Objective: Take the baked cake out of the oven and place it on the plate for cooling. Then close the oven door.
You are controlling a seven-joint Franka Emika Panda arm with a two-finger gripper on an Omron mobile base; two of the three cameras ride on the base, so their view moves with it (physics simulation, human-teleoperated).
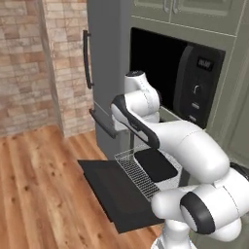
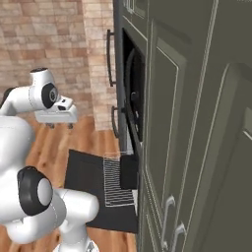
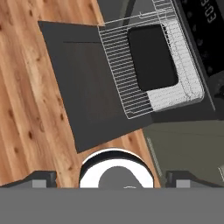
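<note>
1. Left base view: the oven door (image 1: 114, 192) lies dropped flat, and the wire rack (image 1: 138, 172) is pulled out over it, so the dark cake (image 1: 155, 164) sits near the rack's back edge, reachable from above.
2. Right base view: the end effector (image 2: 60, 126) hangs high over the door's outer edge, well apart from the cake (image 2: 129, 172); its fingers look spread.
3. Hand view: looking straight down, released and empty, lining up over the cake (image 3: 152, 57). The oven (image 3: 199, 26) shows beyond the rack's far edge.
</note>
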